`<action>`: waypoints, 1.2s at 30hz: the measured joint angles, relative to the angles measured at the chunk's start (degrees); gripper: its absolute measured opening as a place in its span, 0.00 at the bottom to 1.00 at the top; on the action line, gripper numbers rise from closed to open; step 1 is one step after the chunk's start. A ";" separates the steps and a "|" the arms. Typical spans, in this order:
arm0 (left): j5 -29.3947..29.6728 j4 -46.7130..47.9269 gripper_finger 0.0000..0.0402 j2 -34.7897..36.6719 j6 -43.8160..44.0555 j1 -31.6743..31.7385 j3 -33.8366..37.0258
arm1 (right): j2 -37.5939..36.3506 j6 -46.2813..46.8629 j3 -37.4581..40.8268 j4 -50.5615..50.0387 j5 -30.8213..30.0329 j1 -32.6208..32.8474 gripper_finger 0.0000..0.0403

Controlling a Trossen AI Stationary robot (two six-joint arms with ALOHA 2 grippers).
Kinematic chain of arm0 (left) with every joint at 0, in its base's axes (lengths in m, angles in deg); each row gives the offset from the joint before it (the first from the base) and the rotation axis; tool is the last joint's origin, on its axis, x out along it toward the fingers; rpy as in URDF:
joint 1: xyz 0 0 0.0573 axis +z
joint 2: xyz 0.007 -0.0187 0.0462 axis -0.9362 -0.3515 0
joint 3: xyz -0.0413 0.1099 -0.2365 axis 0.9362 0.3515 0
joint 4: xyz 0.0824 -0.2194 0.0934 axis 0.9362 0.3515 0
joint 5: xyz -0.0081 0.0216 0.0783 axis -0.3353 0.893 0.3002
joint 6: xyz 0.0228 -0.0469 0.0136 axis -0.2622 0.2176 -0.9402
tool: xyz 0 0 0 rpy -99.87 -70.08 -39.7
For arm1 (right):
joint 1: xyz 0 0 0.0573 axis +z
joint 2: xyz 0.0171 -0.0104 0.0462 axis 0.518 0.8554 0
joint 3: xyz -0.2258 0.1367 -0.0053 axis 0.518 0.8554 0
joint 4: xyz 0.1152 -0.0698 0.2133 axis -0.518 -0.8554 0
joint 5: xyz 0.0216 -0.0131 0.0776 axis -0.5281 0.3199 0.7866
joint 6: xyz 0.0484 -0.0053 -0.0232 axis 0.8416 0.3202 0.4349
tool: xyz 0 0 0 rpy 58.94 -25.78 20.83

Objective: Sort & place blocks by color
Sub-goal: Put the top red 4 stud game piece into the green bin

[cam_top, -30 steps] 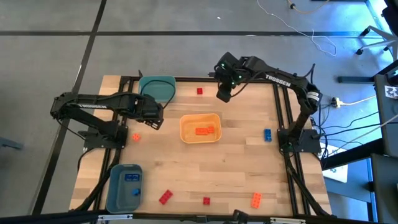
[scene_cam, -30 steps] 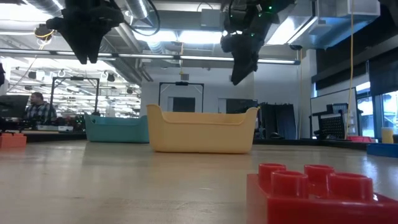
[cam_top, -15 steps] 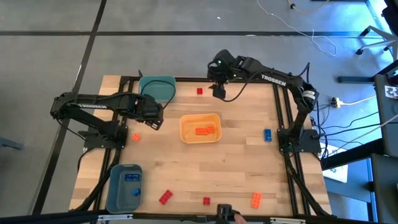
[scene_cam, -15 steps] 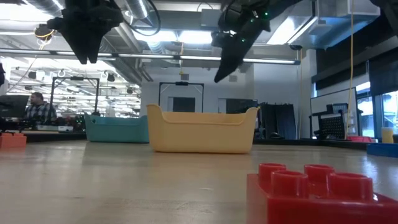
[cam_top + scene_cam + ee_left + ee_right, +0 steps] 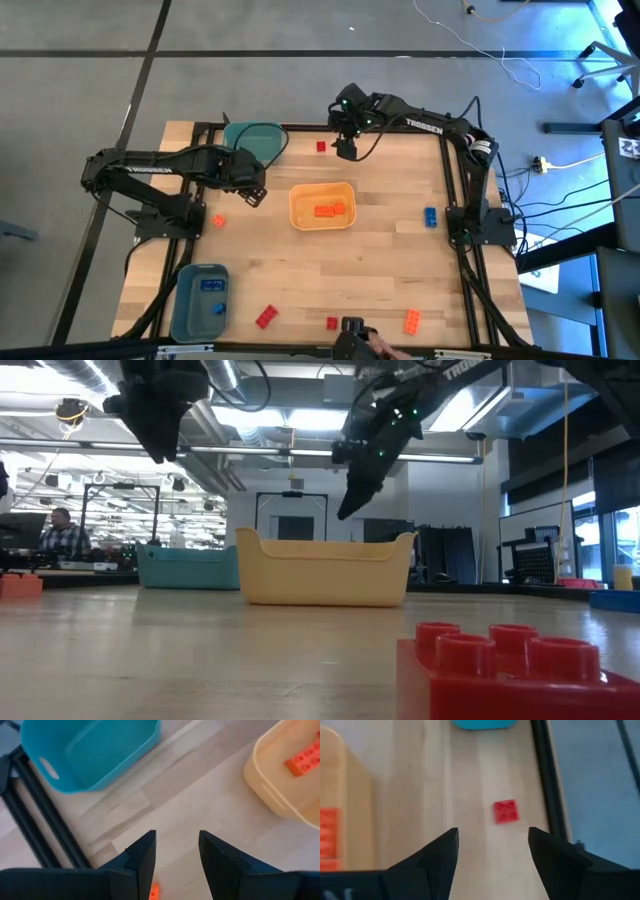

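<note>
Nearest the low camera, a red block (image 5: 515, 668) sits on the wooden surface (image 5: 380, 250), filling the lower right of that view. From above, the near edge of the surface holds a row of blocks: a red oblong block (image 5: 266, 317), a small red block (image 5: 332, 323) and an orange block (image 5: 412, 320). At the near left corner stands a blue bin (image 5: 189, 300) with two blue blocks (image 5: 213, 285) inside it.

Farther in, a small orange block (image 5: 218, 220) lies on the left side and a blue block (image 5: 430, 216) on the right side, well apart. Between them, in the middle of the surface, stands the yellow bin (image 5: 300, 214), holding orange blocks (image 5: 329, 209).

The left hand (image 5: 253, 192) hangs above the surface between the small orange block and the yellow bin, raised clear of both. In its wrist view the fingers (image 5: 142, 860) are parted and hold nothing, with a bit of orange block showing between them below.

At the far edge the teal bin (image 5: 252, 140) stands at the left, and a small red square block (image 5: 321, 147) lies just right of it. The right hand (image 5: 345, 147) hovers just beside that red square block, above the surface. Its fingers (image 5: 436, 855) are spread wide and empty, with the block (image 5: 505, 812) lying ahead between them.

In the room beyond, a person (image 5: 64, 535) sits at far left.
</note>
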 joint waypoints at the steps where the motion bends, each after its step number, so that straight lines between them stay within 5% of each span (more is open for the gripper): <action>1: -0.31 -0.86 0.35 0.00 -0.40 0.61 0.00 | 0.56 -1.28 0.00 0.69 0.02 -0.37 0.60; 7: -2.72 -6.15 0.35 -0.02 -0.48 5.00 0.00 | 3.60 -3.02 -0.01 6.85 0.50 -3.70 0.60; 15: -3.50 -9.41 0.35 -0.02 -2.56 10.23 0.00 | 9.25 -2.66 -7.69 7.50 8.27 -5.59 0.60; 20: -3.72 -11.01 0.35 -0.02 -3.07 12.37 0.00 | 16.22 -2.82 -15.44 0.67 12.91 -5.47 0.60; 36: -6.54 -11.42 0.35 -0.02 -3.47 14.38 0.00 | 29.22 -9.41 -32.60 -15.84 10.99 -4.98 0.60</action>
